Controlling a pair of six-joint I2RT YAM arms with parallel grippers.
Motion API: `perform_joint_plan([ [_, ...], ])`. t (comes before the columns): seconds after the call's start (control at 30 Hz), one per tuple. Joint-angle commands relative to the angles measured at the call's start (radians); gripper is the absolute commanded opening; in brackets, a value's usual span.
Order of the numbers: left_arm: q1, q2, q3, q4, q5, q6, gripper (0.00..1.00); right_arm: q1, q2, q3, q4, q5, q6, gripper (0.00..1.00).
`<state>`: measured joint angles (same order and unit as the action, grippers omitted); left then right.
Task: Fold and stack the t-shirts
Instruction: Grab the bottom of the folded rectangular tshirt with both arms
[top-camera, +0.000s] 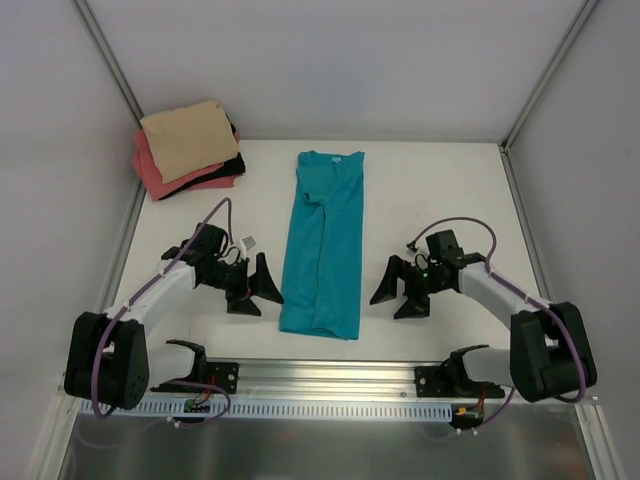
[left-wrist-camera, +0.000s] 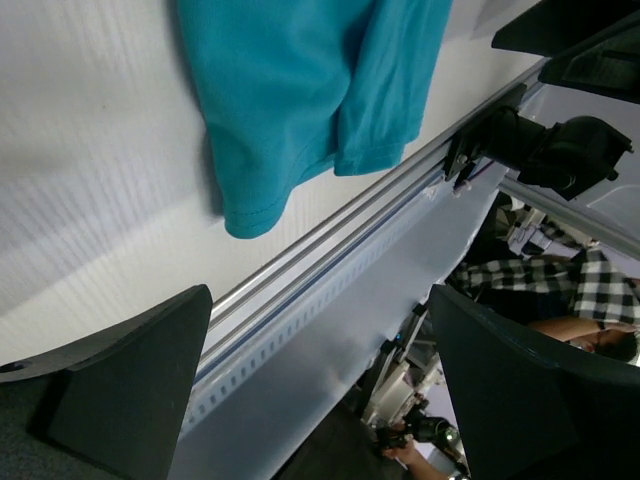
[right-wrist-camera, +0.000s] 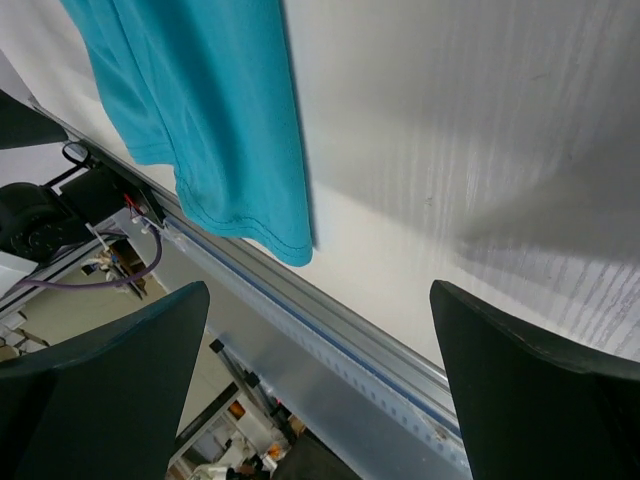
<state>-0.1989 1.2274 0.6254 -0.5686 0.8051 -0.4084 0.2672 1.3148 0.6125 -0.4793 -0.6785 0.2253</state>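
The teal t-shirt (top-camera: 326, 245) lies folded lengthwise into a long narrow strip down the middle of the white table, collar end far and hem end near. Its hem corners show in the left wrist view (left-wrist-camera: 290, 90) and in the right wrist view (right-wrist-camera: 200, 100). My left gripper (top-camera: 257, 292) stands open just left of the strip's near end, apart from the cloth, with nothing between its jaws (left-wrist-camera: 320, 320). My right gripper (top-camera: 398, 295) stands open just right of it, also holding nothing (right-wrist-camera: 320, 300). The tan-beige t-shirt (top-camera: 185, 140) lies folded on top of the coral-pink t-shirt (top-camera: 165, 182) at the back left.
A black cloth (top-camera: 232, 165) peeks from under the back-left stack. A small grey-white piece (top-camera: 247, 240) is attached to my left wrist. An aluminium rail (top-camera: 330, 375) runs along the near edge. Walls close in the left, right and far sides.
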Motion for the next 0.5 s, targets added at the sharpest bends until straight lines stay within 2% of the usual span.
perform_joint_plan([
  [0.0,-0.033,-0.075,0.005,0.041,0.028,-0.042,0.93,0.009,-0.112,-0.037,0.088,0.036,0.038,1.00],
  [0.1,-0.051,-0.043,-0.015,0.096,0.022,-0.063,0.92,0.027,-0.132,-0.072,0.135,0.060,0.081,0.99],
  [0.23,-0.068,0.024,-0.042,0.133,0.000,-0.064,0.91,0.101,-0.137,-0.114,0.220,0.108,0.219,0.98],
  [0.37,-0.077,0.026,-0.065,0.141,-0.027,-0.069,0.91,0.251,-0.126,-0.128,0.260,0.177,0.298,0.99],
  [0.47,-0.083,0.035,-0.087,0.167,-0.046,-0.087,0.91,0.311,-0.111,-0.134,0.292,0.214,0.342,0.98],
])
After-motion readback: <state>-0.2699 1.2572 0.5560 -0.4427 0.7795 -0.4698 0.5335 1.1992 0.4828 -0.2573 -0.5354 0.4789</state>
